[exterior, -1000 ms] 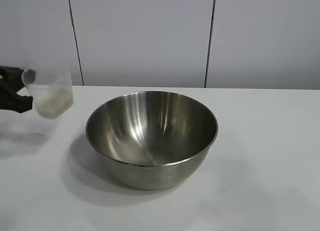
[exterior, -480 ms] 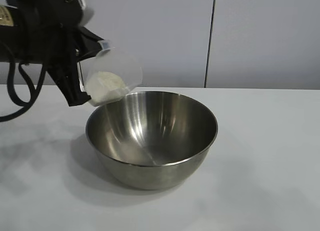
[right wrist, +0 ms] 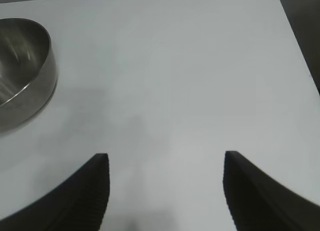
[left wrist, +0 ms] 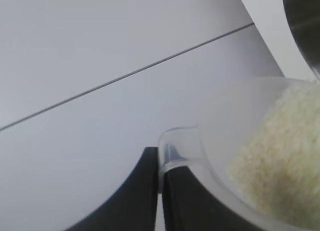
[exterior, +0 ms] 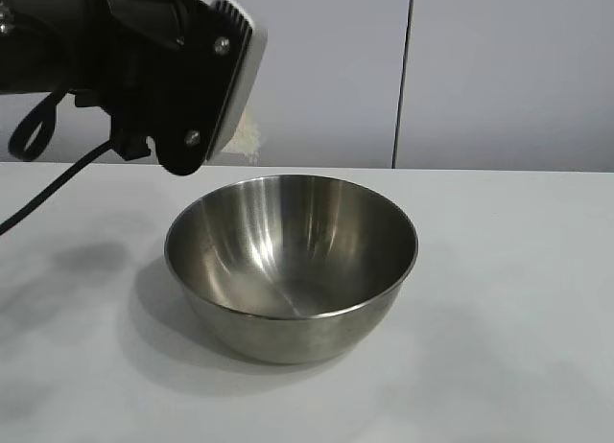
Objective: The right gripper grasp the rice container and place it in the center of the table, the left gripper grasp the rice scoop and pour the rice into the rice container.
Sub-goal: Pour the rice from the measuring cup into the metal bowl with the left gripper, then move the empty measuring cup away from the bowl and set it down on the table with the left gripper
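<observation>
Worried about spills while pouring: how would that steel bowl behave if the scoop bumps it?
The rice container looks rigid and thin-walled, so probably light. Its rounded base could let it rock or slide on the smooth table; nothing steadies it, the right gripper is away.

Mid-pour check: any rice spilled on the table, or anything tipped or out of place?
Nothing stands out. The bowl sits upright on the table, no rice visible inside it or around it. The left gripper holds the scoop tilted, rice still inside. The right gripper hangs open, apart from the bowl.

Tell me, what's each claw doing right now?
Left claw grips rice scoop above bowl. Right claw open over table. Rice in scoop.
</observation>
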